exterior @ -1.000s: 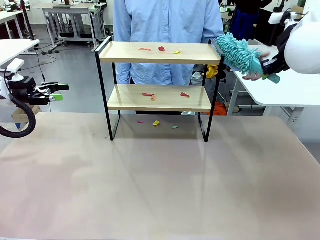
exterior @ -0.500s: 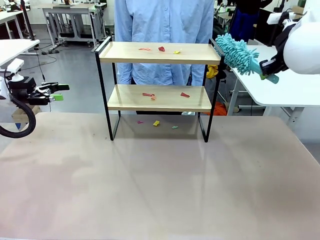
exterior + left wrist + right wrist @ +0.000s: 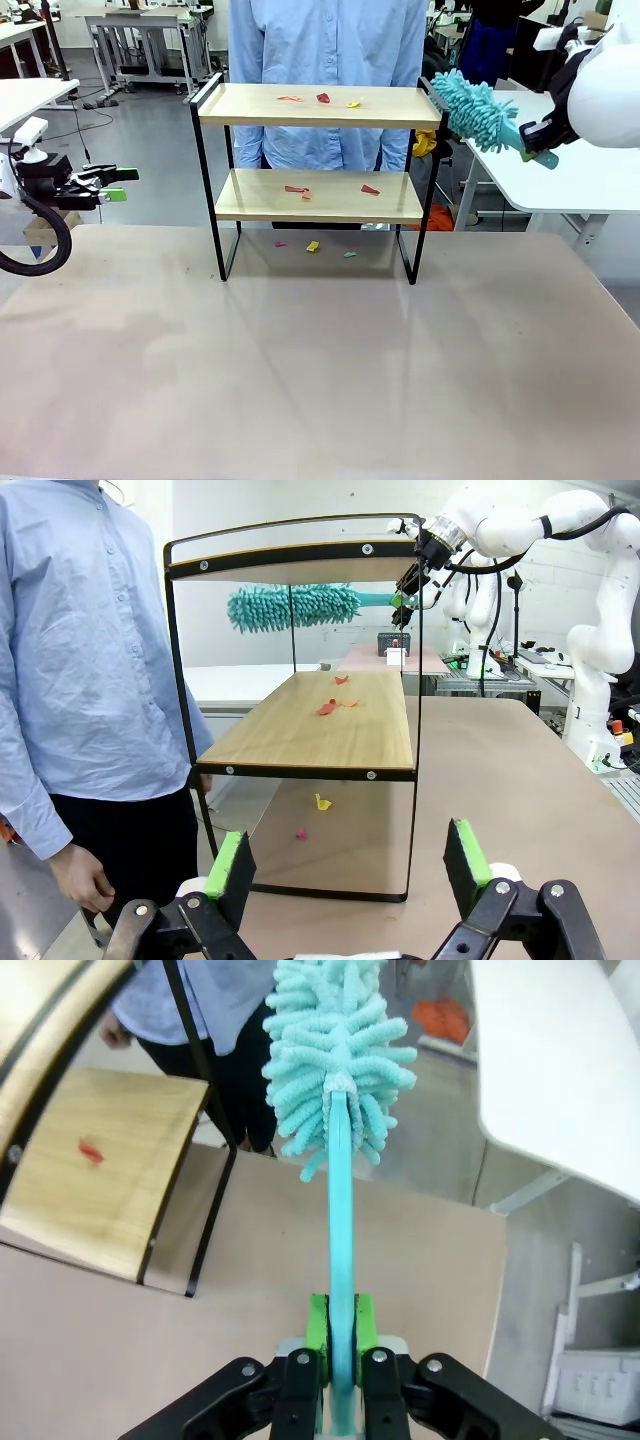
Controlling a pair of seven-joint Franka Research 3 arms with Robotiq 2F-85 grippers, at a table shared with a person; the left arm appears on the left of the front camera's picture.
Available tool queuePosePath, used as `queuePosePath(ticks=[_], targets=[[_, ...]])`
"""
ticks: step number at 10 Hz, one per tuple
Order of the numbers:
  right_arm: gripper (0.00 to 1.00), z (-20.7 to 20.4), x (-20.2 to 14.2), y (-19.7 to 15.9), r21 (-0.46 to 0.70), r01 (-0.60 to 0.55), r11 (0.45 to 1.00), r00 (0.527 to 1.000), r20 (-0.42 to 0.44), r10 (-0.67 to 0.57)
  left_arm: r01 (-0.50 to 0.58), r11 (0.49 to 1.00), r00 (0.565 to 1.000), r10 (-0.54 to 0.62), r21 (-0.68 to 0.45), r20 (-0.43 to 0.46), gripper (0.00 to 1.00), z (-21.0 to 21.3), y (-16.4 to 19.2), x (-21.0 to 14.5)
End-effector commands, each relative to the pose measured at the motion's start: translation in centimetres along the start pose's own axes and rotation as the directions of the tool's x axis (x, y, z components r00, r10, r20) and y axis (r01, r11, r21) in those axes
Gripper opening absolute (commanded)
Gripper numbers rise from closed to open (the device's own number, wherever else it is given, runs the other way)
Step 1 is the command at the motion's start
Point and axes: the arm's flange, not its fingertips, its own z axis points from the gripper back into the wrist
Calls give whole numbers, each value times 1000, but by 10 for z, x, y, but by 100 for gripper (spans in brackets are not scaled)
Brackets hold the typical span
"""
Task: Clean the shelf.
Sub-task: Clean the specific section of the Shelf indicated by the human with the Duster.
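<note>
The shelf (image 3: pixel 318 107) is a two-tier rack of light wood in a black frame at the far middle of the table. Small red and yellow scraps (image 3: pixel 323 98) lie on both boards and on the table under it. My right gripper (image 3: pixel 540 140) is shut on the handle of a teal fluffy duster (image 3: pixel 475 108), held just right of the top board's end rail. In the right wrist view the duster (image 3: pixel 338 1050) points past the lower board (image 3: pixel 95 1175). My left gripper (image 3: pixel 112 186) stands open at the far left, facing the shelf (image 3: pixel 310 730) end-on.
A person in a light blue shirt (image 3: pixel 330 40) stands right behind the shelf, a hand hanging low (image 3: pixel 85 885). A white side table (image 3: pixel 580 175) lies right of the rack. The near half of the beige table (image 3: pixel 320 370) is bare.
The duster has barely moved and is still at the right end of the top board. A hand seen near the duster one second ago is gone. The left arm is still.
</note>
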Motion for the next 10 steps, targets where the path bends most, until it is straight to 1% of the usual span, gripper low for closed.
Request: queuePosePath(ticks=[1, 3, 4, 5, 6, 7, 8, 9, 10], targets=[[13, 35, 1, -25, 51, -76, 996, 993, -88, 80, 0, 1000, 1000, 0, 0, -1, 100, 0, 0, 3], [13, 64, -6, -57, 69, -174, 982, 966, -182, 184, 0, 1000, 1000, 0, 0, -1, 100, 0, 0, 3], [13, 79, -11, -68, 124, -219, 968, 938, -247, 243, 0, 1000, 1000, 0, 0, -1, 100, 0, 0, 3], [13, 93, -18, -79, 171, -279, 945, 892, -319, 321, 0, 1000, 1000, 0, 0, -1, 100, 0, 0, 3], [13, 105, -25, -84, 232, -315, 920, 843, -377, 383, 0, 1000, 1000, 0, 0, -1, 100, 0, 0, 3], [13, 116, -36, -81, 318, -361, 877, 773, -425, 472, 0, 1000, 1000, 0, 0, -1, 100, 0, 0, 3], [13, 125, -47, -75, 386, -418, 823, 696, -447, 563, 0, 1000, 1000, 0, 0, -1, 100, 0, 0, 3], [13, 134, -59, -65, 439, -471, 765, 613, -461, 642, 0, 1000, 1000, 0, 0, -1, 100, 0, 0, 3], [13, 140, -68, -53, 508, -494, 706, 548, -449, 706, 0, 1000, 1000, 0, 0, -1, 100, 0, 0, 3]])
